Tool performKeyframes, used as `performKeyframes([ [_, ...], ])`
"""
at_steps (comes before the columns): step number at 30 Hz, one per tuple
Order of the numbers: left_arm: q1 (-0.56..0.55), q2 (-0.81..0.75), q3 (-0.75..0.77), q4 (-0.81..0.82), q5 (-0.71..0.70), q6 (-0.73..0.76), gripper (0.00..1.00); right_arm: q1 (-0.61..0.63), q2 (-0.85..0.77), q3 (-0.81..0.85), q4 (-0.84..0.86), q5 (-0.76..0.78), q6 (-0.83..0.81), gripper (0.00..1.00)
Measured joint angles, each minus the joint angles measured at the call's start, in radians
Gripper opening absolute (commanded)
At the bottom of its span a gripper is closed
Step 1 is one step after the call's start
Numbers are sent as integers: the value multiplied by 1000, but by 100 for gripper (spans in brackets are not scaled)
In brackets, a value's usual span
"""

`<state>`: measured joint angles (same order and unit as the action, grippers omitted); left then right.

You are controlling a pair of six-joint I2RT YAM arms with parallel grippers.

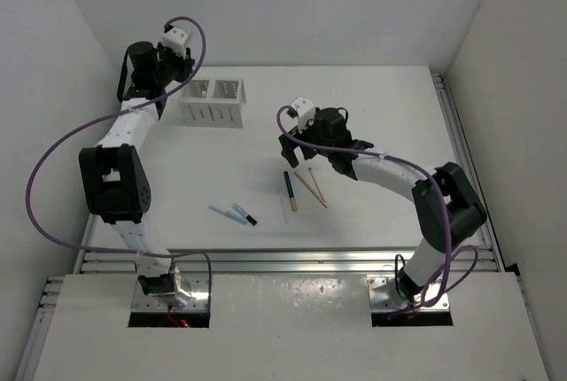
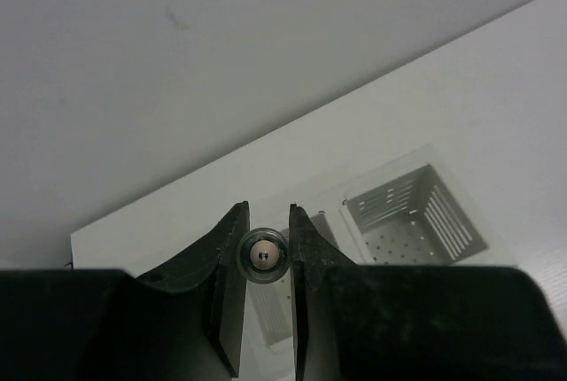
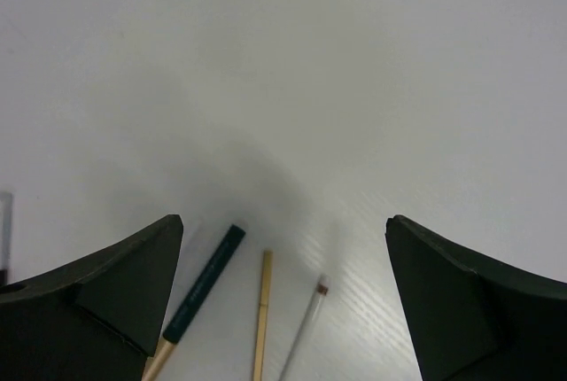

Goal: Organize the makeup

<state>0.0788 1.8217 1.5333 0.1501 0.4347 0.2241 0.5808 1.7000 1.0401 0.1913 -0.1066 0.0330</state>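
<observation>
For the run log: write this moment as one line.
left end effector: shut on makeup stick, at slotted box | right end effector: open, above three sticks

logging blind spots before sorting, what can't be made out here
- Left wrist: left claw grips a stick end-on; its length hidden by the fingers.
- Top view: white box contents too small.
- Right wrist: dark teal stick, tan stick, clear stick cut off by bottom edge.

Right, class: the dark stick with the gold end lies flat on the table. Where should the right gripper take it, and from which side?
Grip the dark stick mid-shaft, coming straight down, jaws across its width. It lies flat, apart from the tan stick, so a finger probably fits each side.
</observation>
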Motion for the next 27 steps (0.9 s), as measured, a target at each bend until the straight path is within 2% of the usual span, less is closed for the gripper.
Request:
performKeyframes([
  [3,2,77,19,32,-27,5,0,-9,-15,-32,-57,42,-6,95],
  [6,6,135,24,39,-37,3,0,-22,-16,-32,-127,74,10,83],
  [7,6,147,24,35,-39,3,2,-30,-16,-31,-150,80,18,73],
  [9,8,163,24,21,-39,3,14,-48,-16,-27,-203,90,32,65],
  [10,8,165,23,11,-37,3,31,-55,-15,-23,-235,98,39,57],
  [12,13,165,23,8,-31,6,46,-66,-10,-6,-282,108,48,51],
  [13,15,164,23,8,-26,1,56,-68,-5,5,-303,111,50,49],
  [14,16,164,21,8,-23,3,60,-68,2,15,-317,114,51,48],
  [17,27,164,16,-15,-19,-11,64,-68,19,26,-345,114,59,48],
  [22,46,149,17,-101,-13,-13,64,-68,44,27,-385,114,74,48],
  [27,56,70,27,-216,56,62,64,-68,68,27,-410,114,86,45],
])
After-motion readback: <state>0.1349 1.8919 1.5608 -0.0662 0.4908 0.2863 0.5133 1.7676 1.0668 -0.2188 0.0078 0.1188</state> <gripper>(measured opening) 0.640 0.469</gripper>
